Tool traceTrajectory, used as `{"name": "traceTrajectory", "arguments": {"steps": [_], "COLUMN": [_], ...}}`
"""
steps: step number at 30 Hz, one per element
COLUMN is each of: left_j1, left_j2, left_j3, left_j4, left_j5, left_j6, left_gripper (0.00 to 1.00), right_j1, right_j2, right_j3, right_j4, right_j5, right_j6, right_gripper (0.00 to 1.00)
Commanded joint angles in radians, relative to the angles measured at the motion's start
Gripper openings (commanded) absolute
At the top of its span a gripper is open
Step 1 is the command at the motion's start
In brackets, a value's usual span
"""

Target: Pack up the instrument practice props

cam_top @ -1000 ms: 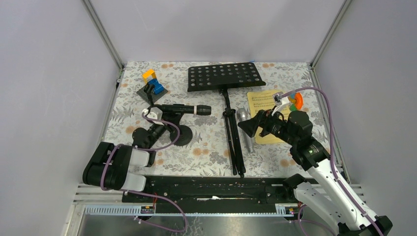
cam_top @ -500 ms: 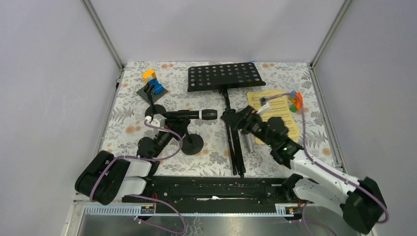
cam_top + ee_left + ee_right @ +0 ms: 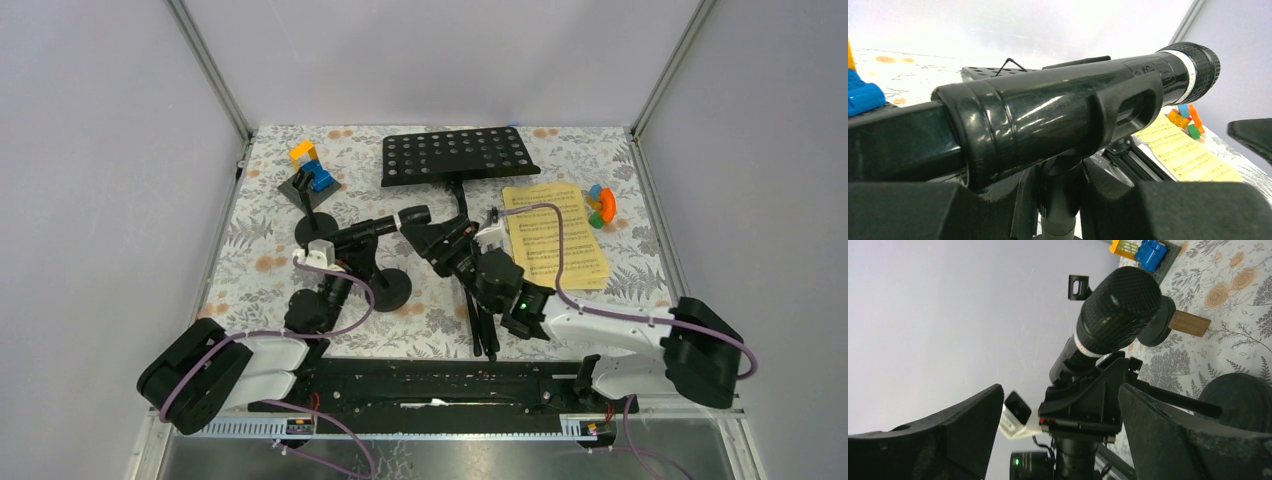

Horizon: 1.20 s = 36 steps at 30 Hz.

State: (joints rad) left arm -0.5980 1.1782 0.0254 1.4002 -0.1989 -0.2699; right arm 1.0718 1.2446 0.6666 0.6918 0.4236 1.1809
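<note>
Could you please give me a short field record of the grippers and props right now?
Left gripper: shut on short black disc-based post, below its clip
Black microphone: in that post's clip
Right gripper: open, jaws just short of the microphone's mesh head
Black perforated music rack: lying flat at the far side
Yellow sheet-music pages: flat beside the rack's stem
</note>
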Motion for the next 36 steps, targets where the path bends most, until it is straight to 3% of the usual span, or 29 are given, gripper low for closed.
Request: {"name": "traceTrajectory", "arguments": {"steps": [1, 12, 19, 30, 32, 36], "left_j1": [-0.022, -0.051, -0.066, -0.071, -0.072, -0.072], "left_j2": [-0.044, -0.048, -0.037, 0.0, -0.006, -0.012], "left_j3": [0.013, 0.007, 0.014, 0.004, 0.004, -0.007], "left_j4": [0.136, 0.132, 0.133, 0.184, 0.184, 0.184], "left_j5": [-0.103, -0.089, -0.08, -0.038, -0.025, 0.016], "left_j6": [0.024, 0.042, 0.04, 0.055, 0.062, 0.074], "left_gripper": [0.0, 0.0, 0.0, 0.0, 0.0, 0.0], "right_j1": [0.022, 0.032, 0.035, 0.04, 0.04, 0.04], "right_j2": [0.082, 0.261, 0.319, 0.359, 0.359, 0.328], "right_j3": [0.105, 0.247, 0.303, 0.355, 0.352, 0.318], "right_j4": [0.022, -0.092, -0.151, -0.193, -0.19, -0.155], "right_j5": [0.158, 0.2, 0.224, 0.267, 0.28, 0.346], "right_j6": [0.155, 0.348, 0.383, 0.393, 0.386, 0.305], "right_gripper": [0.9, 0.87, 0.77, 0.49, 0.4, 0.12]}}
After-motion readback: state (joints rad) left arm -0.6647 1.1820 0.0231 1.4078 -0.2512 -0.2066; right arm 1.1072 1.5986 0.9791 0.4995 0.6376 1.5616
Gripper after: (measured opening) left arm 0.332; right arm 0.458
